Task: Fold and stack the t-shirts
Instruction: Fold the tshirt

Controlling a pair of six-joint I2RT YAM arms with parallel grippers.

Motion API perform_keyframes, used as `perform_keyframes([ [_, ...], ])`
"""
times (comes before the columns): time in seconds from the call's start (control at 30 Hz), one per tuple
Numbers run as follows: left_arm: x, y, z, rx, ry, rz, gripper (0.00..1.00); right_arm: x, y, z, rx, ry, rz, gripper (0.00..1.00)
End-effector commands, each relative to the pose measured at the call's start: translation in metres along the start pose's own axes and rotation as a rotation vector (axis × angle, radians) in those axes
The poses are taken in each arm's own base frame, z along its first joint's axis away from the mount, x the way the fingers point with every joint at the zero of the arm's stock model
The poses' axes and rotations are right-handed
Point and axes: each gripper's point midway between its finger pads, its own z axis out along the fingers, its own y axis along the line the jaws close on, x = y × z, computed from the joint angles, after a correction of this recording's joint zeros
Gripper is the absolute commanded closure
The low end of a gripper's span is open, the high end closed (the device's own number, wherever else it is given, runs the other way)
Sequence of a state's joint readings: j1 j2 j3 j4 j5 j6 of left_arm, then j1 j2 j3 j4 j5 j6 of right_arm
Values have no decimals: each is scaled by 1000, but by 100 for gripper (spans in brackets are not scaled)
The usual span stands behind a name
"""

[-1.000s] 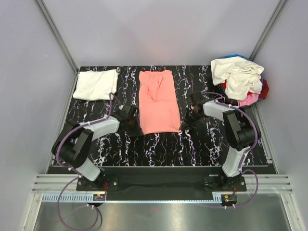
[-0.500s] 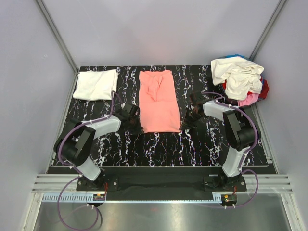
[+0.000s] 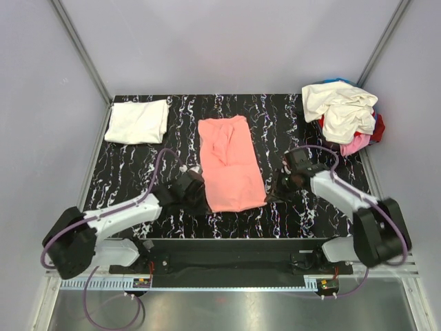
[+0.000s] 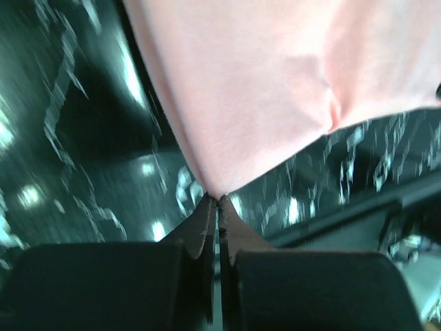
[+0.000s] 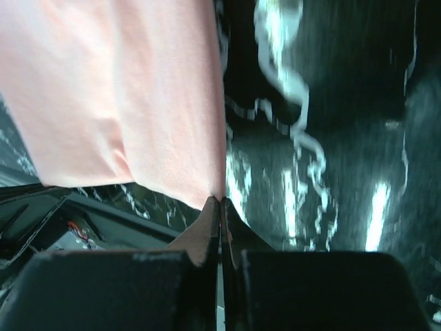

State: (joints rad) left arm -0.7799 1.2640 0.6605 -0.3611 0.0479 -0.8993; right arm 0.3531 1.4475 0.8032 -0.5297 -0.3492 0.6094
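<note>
So you're working on a black surface point(image 3: 296, 117) with white marble veining, boxed in by plain grey walls point(image 3: 227, 48) with aluminium posts point(image 3: 83, 54) running up the back corners, and a metal rail point(image 3: 241, 281) is sitting along the near edge. The salmon-pink t-shirt point(image 3: 229, 164) is lying spread out in the middle, a bit skewed. Your left hand point(image 4: 218, 200) is pressed shut and pinching its near left corner, and your right hand point(image 5: 220, 201) is doing the same on the near right corner, both raised a little above the surface. The white t-shirt point(image 3: 138, 121) is sitting folded in the far left corner. The rest of the t-shirts point(image 3: 342, 110) are lying heaped in the far right corner, a cream one on top with red, pink and a bit of blue poking out. Purple cables point(image 3: 156, 165) are looping off both arms.
</note>
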Motion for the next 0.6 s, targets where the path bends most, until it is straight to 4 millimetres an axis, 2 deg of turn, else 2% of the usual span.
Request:
perform_keyframes([
  [0.0,20,2,-19,-17,-25,-18,100,30,4,-31,-59,-46,-6,100],
  [0.07,30,-3,-34,4,-33,-33,100,51,-5,-37,-61,-27,14,100],
  [0.1,38,-8,-40,16,-36,-10,100,56,0,-47,-99,-55,3,100],
  [0.17,45,-15,-52,35,-37,-29,100,71,-5,-54,-105,-33,26,100],
  [0.27,54,-27,-67,58,-34,-22,100,80,3,-78,-151,-60,21,100],
  [0.33,62,-31,-72,44,-22,1,100,77,8,-95,-169,-111,8,100],
  [0.37,59,-40,-80,59,-29,5,100,75,13,-105,-175,-128,3,100],
  [0.4,59,-39,-83,37,-28,23,100,73,15,-110,-172,-140,-4,100],
  [0.43,56,-41,-87,34,-36,29,100,68,23,-120,-186,-160,-17,100],
  [0.47,48,-51,-97,50,-56,29,100,66,25,-122,-181,-162,-24,100],
  [0.53,37,-47,-108,14,-94,52,100,55,33,-130,-176,-189,-44,100],
  [0.57,27,-55,-118,27,-124,51,100,50,36,-132,-172,-198,-48,100],
])
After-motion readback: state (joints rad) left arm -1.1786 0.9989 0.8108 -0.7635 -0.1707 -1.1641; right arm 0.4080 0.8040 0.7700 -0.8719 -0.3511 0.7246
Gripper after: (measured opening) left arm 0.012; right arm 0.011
